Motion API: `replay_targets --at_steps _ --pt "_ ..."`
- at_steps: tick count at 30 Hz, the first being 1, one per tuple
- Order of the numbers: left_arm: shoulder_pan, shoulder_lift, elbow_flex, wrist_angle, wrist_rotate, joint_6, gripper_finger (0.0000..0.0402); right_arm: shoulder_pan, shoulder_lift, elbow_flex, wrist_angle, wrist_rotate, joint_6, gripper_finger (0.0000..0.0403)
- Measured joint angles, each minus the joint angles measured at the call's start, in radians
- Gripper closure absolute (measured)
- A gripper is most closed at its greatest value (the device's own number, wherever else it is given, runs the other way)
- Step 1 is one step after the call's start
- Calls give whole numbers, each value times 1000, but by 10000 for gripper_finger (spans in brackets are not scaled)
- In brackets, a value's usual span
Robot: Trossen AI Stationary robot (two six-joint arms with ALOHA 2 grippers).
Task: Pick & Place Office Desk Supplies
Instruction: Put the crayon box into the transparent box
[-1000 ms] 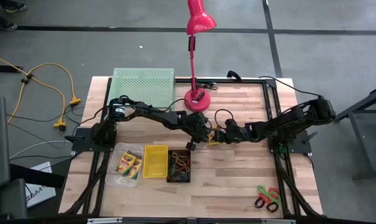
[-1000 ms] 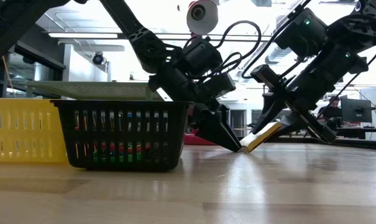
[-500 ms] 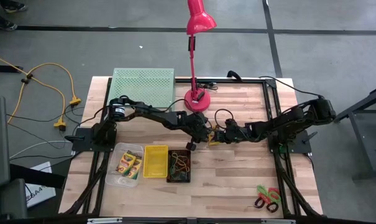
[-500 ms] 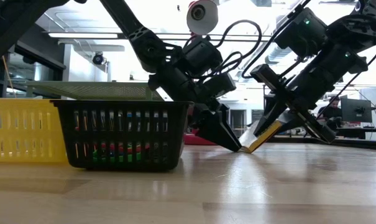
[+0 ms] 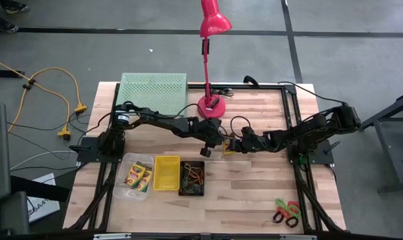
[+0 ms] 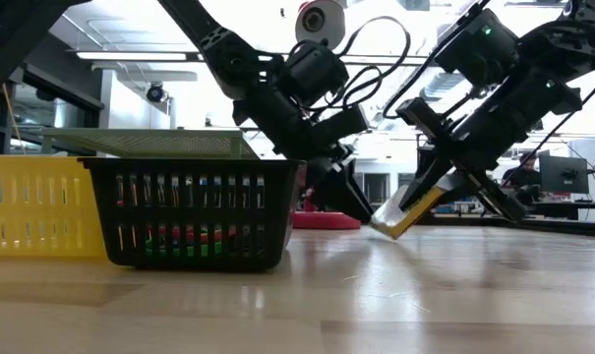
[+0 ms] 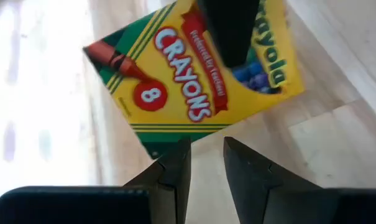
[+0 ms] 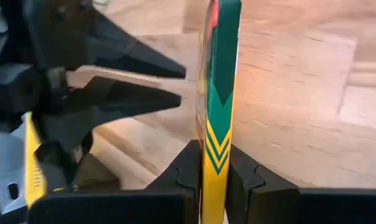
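Now my right pincer (image 8: 215,163) clamps the crayon box (image 6: 407,212) by its broad faces, tilted just off the table centre. My left pincer (image 7: 206,163), empty and narrowly parted, sits at its nine o'clock. Next, I'd judge: carry it to the clear bin (image 5: 123,187) at seven o'clock.

In the left wrist view, a dark finger (image 7: 228,25) of the other arm covers part of the crayon box (image 7: 188,87) print, and the picture's edge cuts the box's upper corner. From above, the scissors (image 5: 286,212) are too small to show blade detail, and the contents of the black mesh bin (image 5: 192,177) read only as a coloured tangle. In the low view, the yellow bin (image 6: 36,206) is cut off at the edge.
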Motion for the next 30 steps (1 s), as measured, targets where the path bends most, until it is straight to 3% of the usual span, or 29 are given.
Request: replay_targets --at_steps 13,19,26,30 --pt "21 -146 2 -122 -50 23 311 5 -88 0 -22 9 -67 374" --pt "19 -232 2 -195 -164 46 311 26 -88 0 -8 9 -103 374" --pt "-18 -310 2 -284 -176 49 311 43 -88 0 126 -52 -145 373" --pt "-75 -344 2 -299 -270 97 311 43 -88 0 205 -103 -162 373"
